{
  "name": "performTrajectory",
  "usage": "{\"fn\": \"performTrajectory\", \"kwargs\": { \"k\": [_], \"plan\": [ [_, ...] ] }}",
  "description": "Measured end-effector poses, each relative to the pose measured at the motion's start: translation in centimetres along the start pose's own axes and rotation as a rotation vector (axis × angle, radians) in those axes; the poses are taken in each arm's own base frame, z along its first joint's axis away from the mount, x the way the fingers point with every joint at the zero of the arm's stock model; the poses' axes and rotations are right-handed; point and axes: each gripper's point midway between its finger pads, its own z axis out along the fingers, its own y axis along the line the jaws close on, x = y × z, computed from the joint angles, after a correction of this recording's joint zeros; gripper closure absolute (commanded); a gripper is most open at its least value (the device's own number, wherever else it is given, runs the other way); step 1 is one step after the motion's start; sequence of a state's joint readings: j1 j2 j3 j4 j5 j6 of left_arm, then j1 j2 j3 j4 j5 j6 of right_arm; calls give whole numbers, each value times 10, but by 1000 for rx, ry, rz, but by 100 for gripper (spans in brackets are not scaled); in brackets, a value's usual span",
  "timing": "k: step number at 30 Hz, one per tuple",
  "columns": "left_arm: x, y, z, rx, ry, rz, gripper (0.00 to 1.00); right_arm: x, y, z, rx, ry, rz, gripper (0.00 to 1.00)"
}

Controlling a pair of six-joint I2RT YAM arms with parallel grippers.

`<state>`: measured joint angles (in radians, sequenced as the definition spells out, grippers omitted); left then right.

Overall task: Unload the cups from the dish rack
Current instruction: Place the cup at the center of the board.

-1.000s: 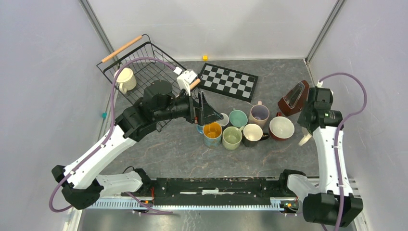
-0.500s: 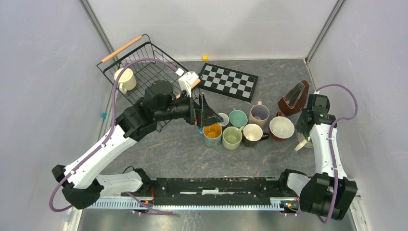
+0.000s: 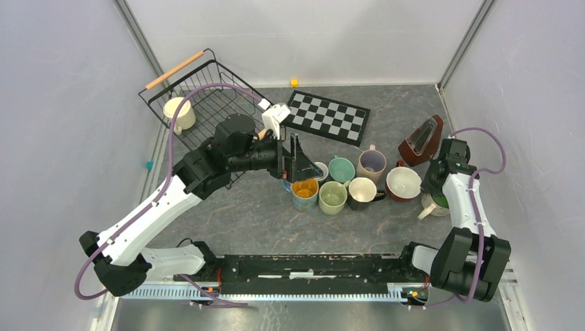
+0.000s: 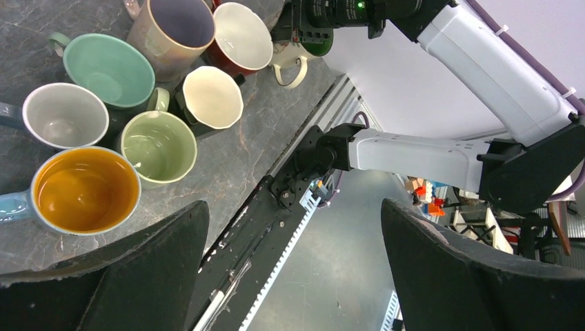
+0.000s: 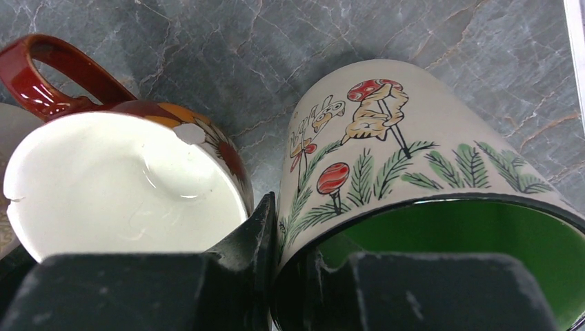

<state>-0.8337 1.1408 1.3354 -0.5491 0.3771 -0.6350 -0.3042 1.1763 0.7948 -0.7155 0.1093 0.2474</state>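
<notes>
Viewing from above: dish rack (image 3: 214, 96) at far left holds one cream mug (image 3: 176, 114); other cups (image 3: 333, 197) cluster on grey marbled table (image 3: 262, 217), pale walls (image 3: 69, 103) around. Left wrist: left gripper (image 4: 293, 214) spread wide above the cluster, holding nothing. Right wrist: right gripper (image 5: 303, 269) clamped on rim of mushroom-print mug (image 5: 414, 158), green inside, beside red mug (image 5: 124, 186)

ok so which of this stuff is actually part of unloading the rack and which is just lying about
Part of the job: dish rack; cream cup inside it; cluster of unloaded cups; mushroom-print cup, gripped by the right end effector.
Just lying about: checkered board; brown metronome; small yellow block.
</notes>
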Motion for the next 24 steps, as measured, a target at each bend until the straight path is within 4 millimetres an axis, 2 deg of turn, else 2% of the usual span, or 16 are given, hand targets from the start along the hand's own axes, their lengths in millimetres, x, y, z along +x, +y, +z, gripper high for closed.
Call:
{"fn": "performTrajectory", "kwargs": {
  "k": [6,16,19,24],
  "plan": [
    [1,3,3,-5,8,4,0,5,1,10,-8,28,6,98],
    [2,3,3,-7,11,4,0,7,2,16,-9,47,13,72],
    [2,3,3,-7,11,4,0,1,1,17,-2,25,16,62],
    [2,3,3,-7,11,4,0,-3,-3,14,20,21,16,52]
  ]
}}
